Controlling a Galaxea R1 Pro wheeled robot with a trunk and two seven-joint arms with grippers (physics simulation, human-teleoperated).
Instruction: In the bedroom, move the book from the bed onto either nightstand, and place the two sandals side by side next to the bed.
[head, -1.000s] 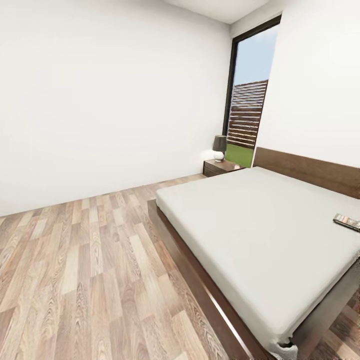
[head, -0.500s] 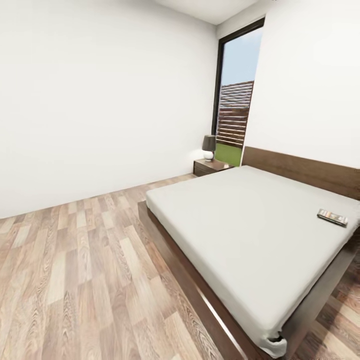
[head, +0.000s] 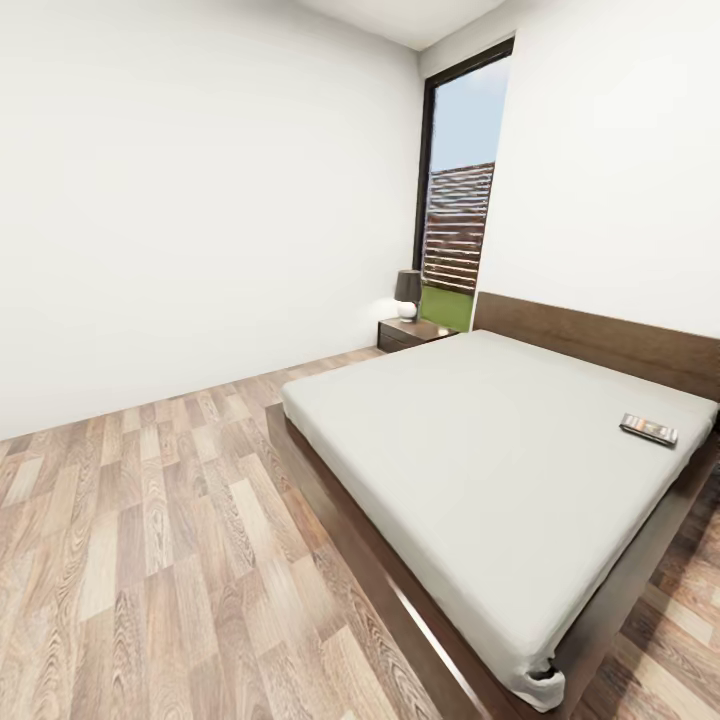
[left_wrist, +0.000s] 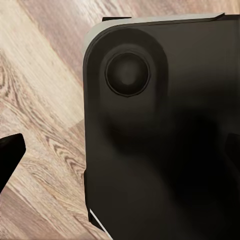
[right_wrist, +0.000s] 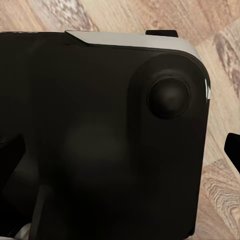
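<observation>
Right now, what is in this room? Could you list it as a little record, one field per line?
room: white walls, wood-plank floor, tall black-framed window showing a slatted fence and grass
bed: large, low, dark wooden frame, plain grey mattress
book: lying flat on the mattress, near the bed's far side
nightstand: dark wood, beside the headboard, under the window
lamp: standing on the nightstand
wrist cameras: dark robot body over the floor; whether the grippers are open or shut cannot be told

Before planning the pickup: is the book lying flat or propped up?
Flat: the book lies cover-up on the bed's grey mattress, near the headboard side.
</observation>
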